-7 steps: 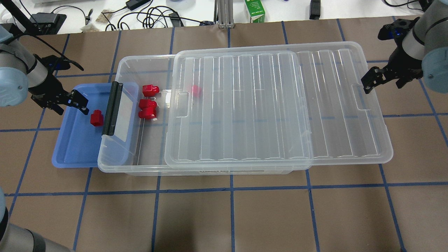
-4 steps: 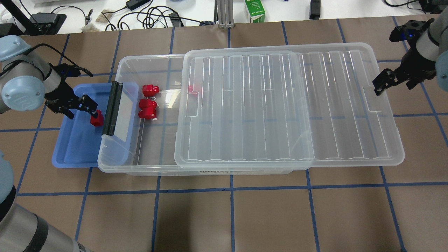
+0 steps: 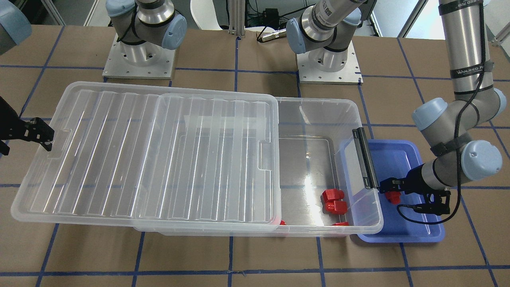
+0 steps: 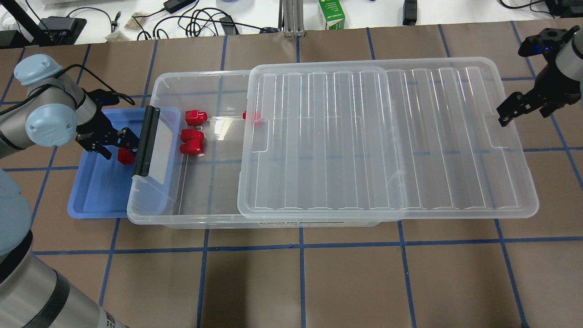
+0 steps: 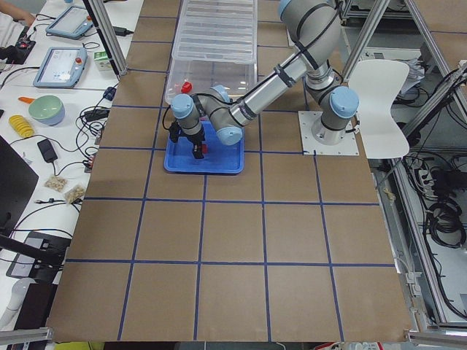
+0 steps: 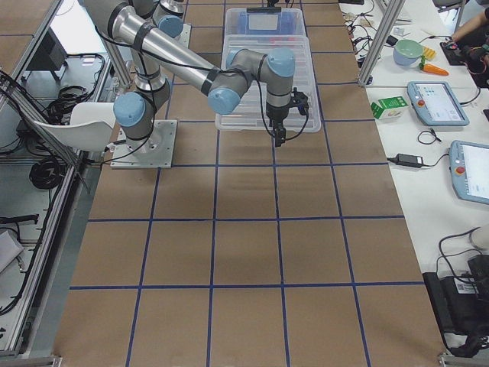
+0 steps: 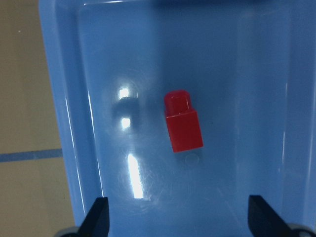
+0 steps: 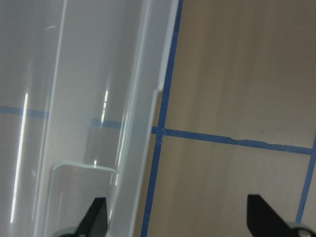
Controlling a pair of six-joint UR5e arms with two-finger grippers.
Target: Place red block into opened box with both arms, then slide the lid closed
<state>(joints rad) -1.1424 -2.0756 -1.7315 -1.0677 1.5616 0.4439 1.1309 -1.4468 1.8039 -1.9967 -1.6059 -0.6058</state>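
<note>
A red block [image 7: 182,123] lies on its side in the shallow blue tray [image 4: 98,191], just left of the box's black latch bar [image 4: 146,141]. My left gripper [image 4: 117,144] hovers over this block [image 4: 125,156], open, with the fingers [image 7: 96,219] wide apart and nothing held. The clear box [image 4: 182,222] holds four more red blocks [image 4: 191,142], one [image 4: 251,115] half under the lid's edge. The ribbed lid [image 4: 387,136] rests on the box, shifted right and overhanging its right end. My right gripper [image 4: 519,111] is open at the lid's right tab notch [image 8: 84,170], straddling the rim.
The tray is tucked partly under the box's left end. Cables and a green carton [image 4: 331,13] lie along the far table edge. Both arm bases [image 3: 328,63] stand behind the box in the front-facing view. Bare brown table with blue tape lines lies in front.
The lid has slid right, uncovering more of the box, with the right gripper moving right alongside it. The left gripper has lowered over the tray's red block.
</note>
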